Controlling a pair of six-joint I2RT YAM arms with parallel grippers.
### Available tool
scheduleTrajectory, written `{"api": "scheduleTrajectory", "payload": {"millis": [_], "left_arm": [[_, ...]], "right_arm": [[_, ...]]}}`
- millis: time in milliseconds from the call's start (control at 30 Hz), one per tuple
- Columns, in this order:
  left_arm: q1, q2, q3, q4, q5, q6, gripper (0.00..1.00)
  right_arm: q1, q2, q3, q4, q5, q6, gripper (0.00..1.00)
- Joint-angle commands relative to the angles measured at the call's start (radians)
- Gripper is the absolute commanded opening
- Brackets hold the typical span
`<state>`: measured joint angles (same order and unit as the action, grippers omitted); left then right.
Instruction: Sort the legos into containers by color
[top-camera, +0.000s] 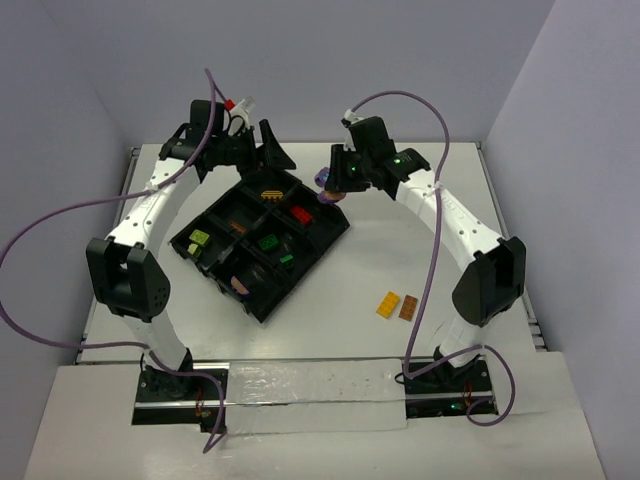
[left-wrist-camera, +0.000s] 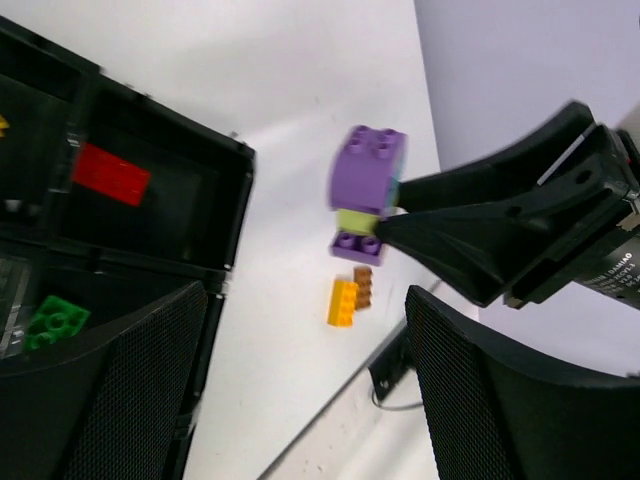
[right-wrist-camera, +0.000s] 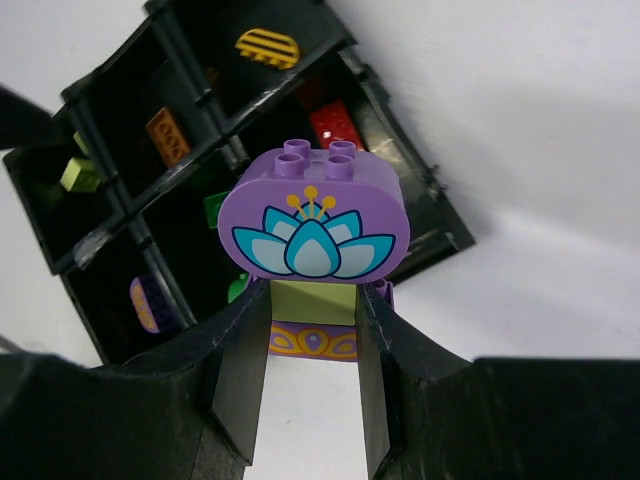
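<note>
My right gripper (top-camera: 330, 183) (right-wrist-camera: 313, 318) is shut on a small stack: a rounded purple piece with a lotus print (right-wrist-camera: 312, 215), a lime brick (right-wrist-camera: 313, 294) between the fingers, and a purple brick (right-wrist-camera: 312, 341) beneath. It holds the stack in the air beside the right corner of the black divided tray (top-camera: 338, 226). The stack also shows in the left wrist view (left-wrist-camera: 366, 172). My left gripper (top-camera: 272, 155) (left-wrist-camera: 300, 400) is open and empty above the tray's far corner. An orange-yellow brick (top-camera: 387, 305) and a brown brick (top-camera: 408, 307) lie side by side on the table.
The tray's compartments hold a yellow striped piece (top-camera: 271, 190), a red brick (top-camera: 300, 214), green bricks (top-camera: 268, 241), a lime brick (top-camera: 199, 239), an orange brick (right-wrist-camera: 167, 135) and a purple piece (top-camera: 240, 285). Walls enclose the white table.
</note>
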<state>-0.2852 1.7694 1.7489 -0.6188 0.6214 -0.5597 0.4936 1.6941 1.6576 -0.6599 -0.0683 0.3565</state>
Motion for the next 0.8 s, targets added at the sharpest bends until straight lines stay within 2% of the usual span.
{"api": "scheduleTrajectory", "payload": {"millis": [0,300,567,767], "left_arm": [[-0.024,0.041,0.006,0.067,0.141,-0.012,0.88],[-0.038,0.097,0.008,0.073,0.165,-0.007,0.88],[-0.042,0.138,0.021,0.086,0.161,-0.023,0.87],[-0.042,0.169,0.037,0.147,0.181,-0.063,0.74]], "right_arm": [[0.024,0.05,0.099,-0.055,-0.062,-0.06,0.0],[0.061,0.113,0.189,-0.074,-0.099,-0.071,0.0],[0.069,0.115,0.191,-0.072,-0.124,-0.093,0.0],[0.07,0.113,0.184,-0.059,-0.156,-0.093,0.0]]}}
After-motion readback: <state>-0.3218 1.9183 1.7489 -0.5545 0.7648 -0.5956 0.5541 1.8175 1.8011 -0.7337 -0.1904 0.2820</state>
